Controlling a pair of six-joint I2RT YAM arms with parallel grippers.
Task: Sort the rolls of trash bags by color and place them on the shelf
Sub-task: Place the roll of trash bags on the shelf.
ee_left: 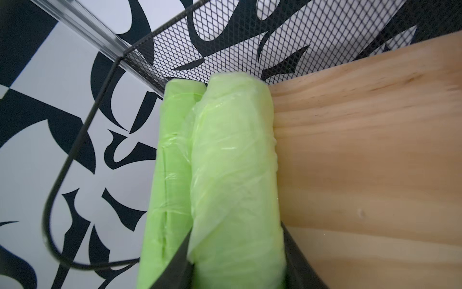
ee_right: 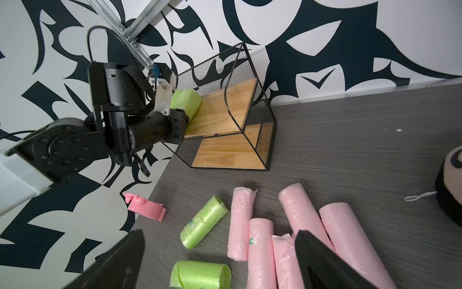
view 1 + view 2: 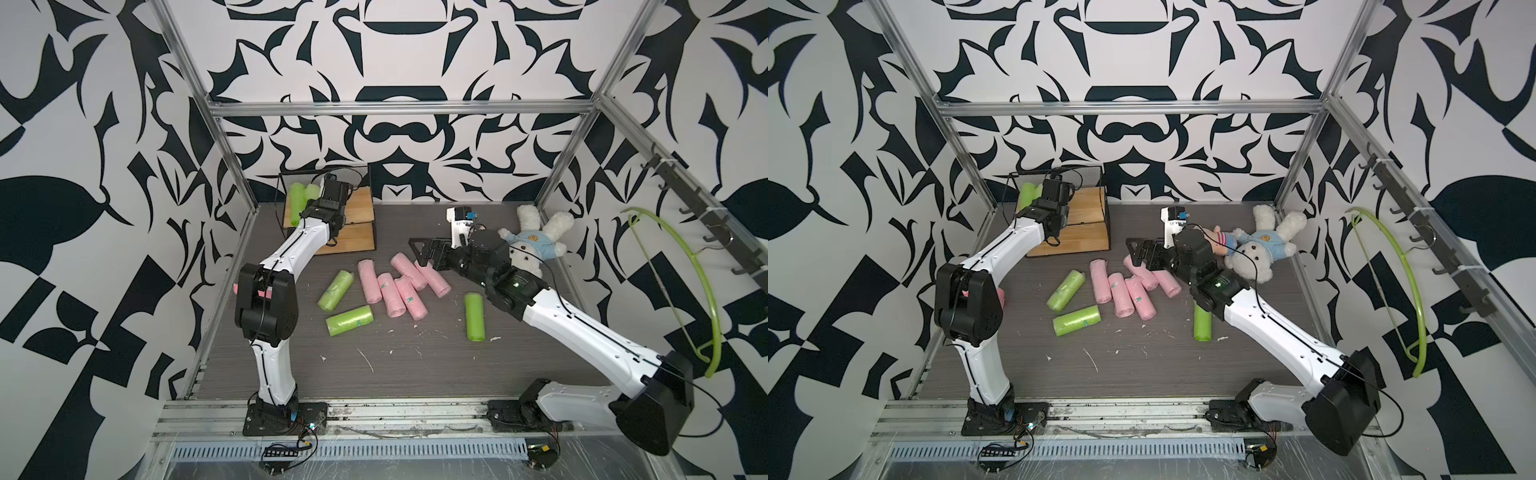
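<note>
While scanning for writing, am finding none legible: small green-and-white labels point(image 2: 253, 240) are showing on several rolls, print too small to make out. The plush toy point(image 3: 528, 259) is wearing a blue shirt with a yellow badge point(image 3: 533, 238), likewise unreadable.

Far left: left arm point(image 3: 291, 245) is rising from its base, bending at the elbow and reaching back to the shelf point(image 3: 357, 212), which is standing in the back left corner of the surface point(image 3: 415, 365). Left hand point(image 1: 236, 230) is clamping the held green roll point(image 1: 232, 162), one finger on each side, with the roll lying on the upper board. A second green roll point(image 1: 172, 162) is lying against it, nearer the shelf's wire end. Both are butting up to the mesh back. Film is looking crinkly, translucent lime.

Centre: a slanted green roll point(image 3: 336, 291) and a crosswise green roll point(image 3: 349, 321) are lying loose on the surface, near each other. Next to them, five pink rolls point(image 3: 392, 295) are lying bunched side by side, touching, pale and glossy.

Right: right arm point(image 3: 582, 328) is stretching low across the surface. Right hand point(image 3: 417, 253) is hanging over the far end of the pink bunch, fingers spread wide and gripping nothing. A lone green roll point(image 3: 475, 316) is lying just beside the forearm. The plush toy is lying at the back right.
</note>
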